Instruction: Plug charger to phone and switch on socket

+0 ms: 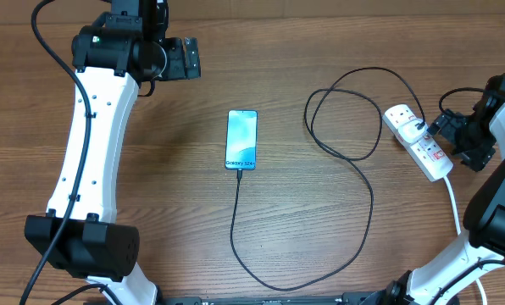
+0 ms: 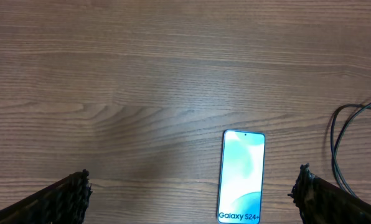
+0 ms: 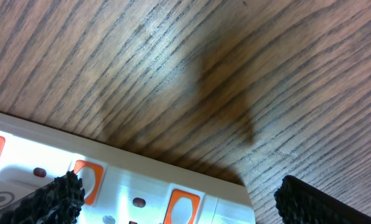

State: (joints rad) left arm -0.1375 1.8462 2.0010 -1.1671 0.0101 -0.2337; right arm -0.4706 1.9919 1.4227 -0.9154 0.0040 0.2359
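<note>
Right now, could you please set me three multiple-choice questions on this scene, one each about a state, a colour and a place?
1. The left gripper is: A open and empty; B shut and empty; C shut on something.
2. The thin cable leading to the phone is: A white; B black; C red.
3. The power strip lies: A against the phone; B under the left gripper; C by the right gripper.
Answers: A, its fingers stand wide apart with nothing gripped; B, it reads black in the overhead view; C, the right wrist view shows it just below the fingers.
</note>
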